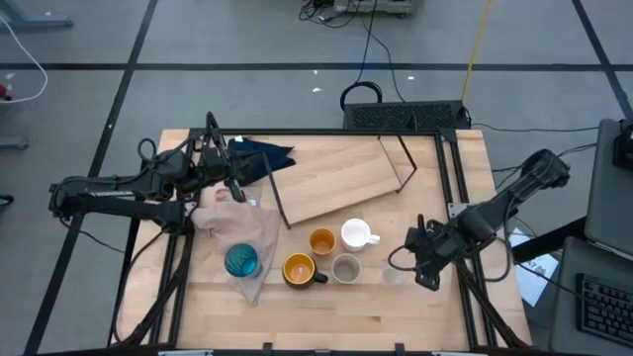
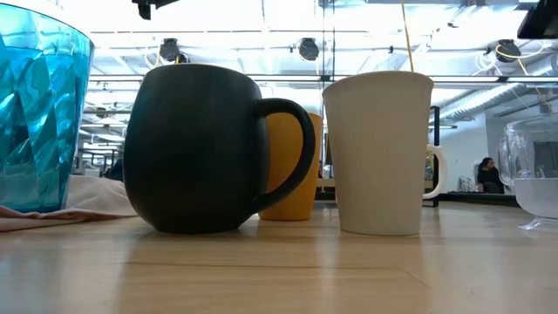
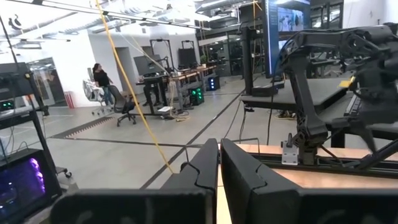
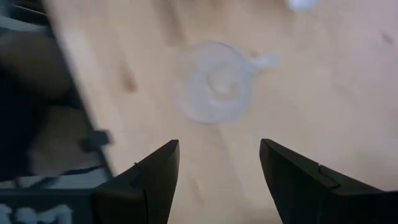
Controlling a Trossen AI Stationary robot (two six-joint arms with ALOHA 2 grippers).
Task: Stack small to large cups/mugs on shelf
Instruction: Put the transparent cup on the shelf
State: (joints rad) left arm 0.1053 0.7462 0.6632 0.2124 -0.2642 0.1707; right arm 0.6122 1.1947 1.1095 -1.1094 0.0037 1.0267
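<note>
Light wood of the desk (image 1: 326, 316) lies bare along the lower edge of the high view, below the row of cups, and another bare strip runs down the right side past the clear cup (image 1: 395, 274). The shelf (image 1: 336, 183) sits tilted in the upper middle, its board clear on top, black rod frames at both ends. Just below it stand the small orange cup (image 1: 321, 241) and the white handled mug (image 1: 356, 234); under those are the dark mug with orange inside (image 1: 300, 269) and the grey-beige cup (image 1: 345, 268), packed close with little gap between them. The teal tumbler (image 1: 241, 261) stands at lower left on the pinkish-beige cloth (image 1: 237, 225), and the dark blue cloth (image 1: 259, 156) lies at the shelf's upper left corner. The right pincer (image 1: 427, 259) reaches in from the right edge, arm bent low, its fingers (image 4: 155, 177) spread apart above the clear cup without touching it. The left pincer (image 1: 235, 188) rests at the upper left over the cloths, pressed together on nothing.
</note>
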